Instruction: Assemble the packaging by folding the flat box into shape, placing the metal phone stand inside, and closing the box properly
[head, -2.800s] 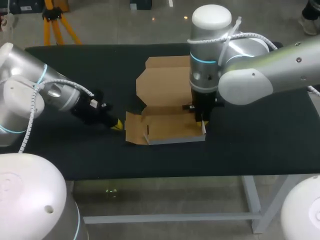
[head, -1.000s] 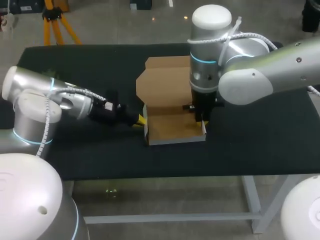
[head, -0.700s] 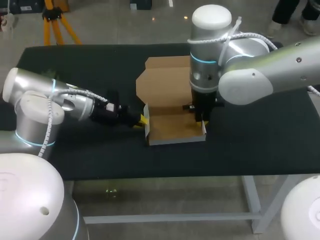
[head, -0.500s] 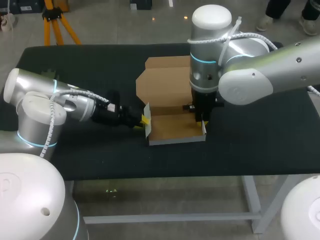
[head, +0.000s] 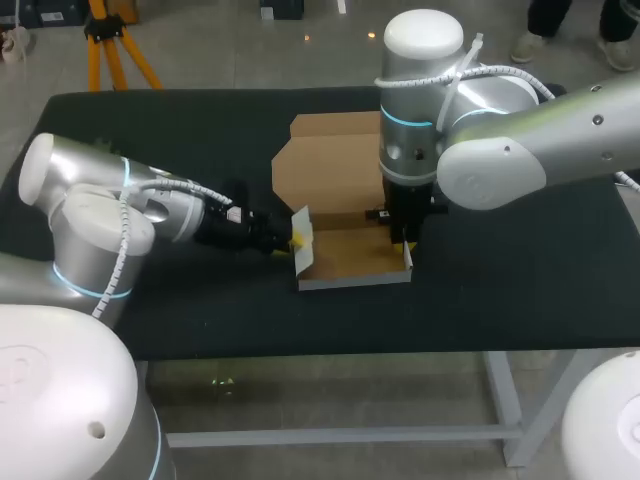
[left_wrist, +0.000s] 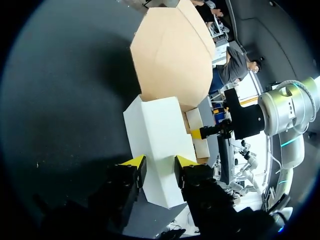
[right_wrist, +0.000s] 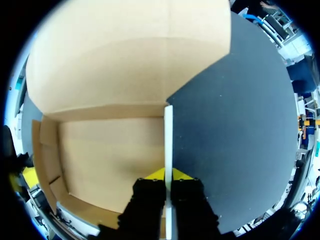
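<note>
The brown cardboard box (head: 350, 255) stands in the middle of the table, with its lid (head: 325, 165) lying flat behind it. My left gripper (head: 293, 238) is at the box's left side wall. In the left wrist view its fingers (left_wrist: 159, 162) stand open against the white outside of that wall (left_wrist: 160, 135), which leans in towards the box. My right gripper (head: 405, 246) comes down from above and is shut on the upright right side wall (right_wrist: 168, 130), one finger on each face (right_wrist: 168, 175). The box floor (right_wrist: 110, 155) is bare. No metal phone stand shows in any view.
The black table top (head: 500, 290) stretches out on both sides of the box. Its front edge runs a short way in front of the box. My right arm's thick forearm (head: 520, 150) hangs over the table's right half.
My left gripper has slid right against the box's left wall, tipping that wall inward, and its fingers have spread wider. The right arm has kept still on the right wall.
</note>
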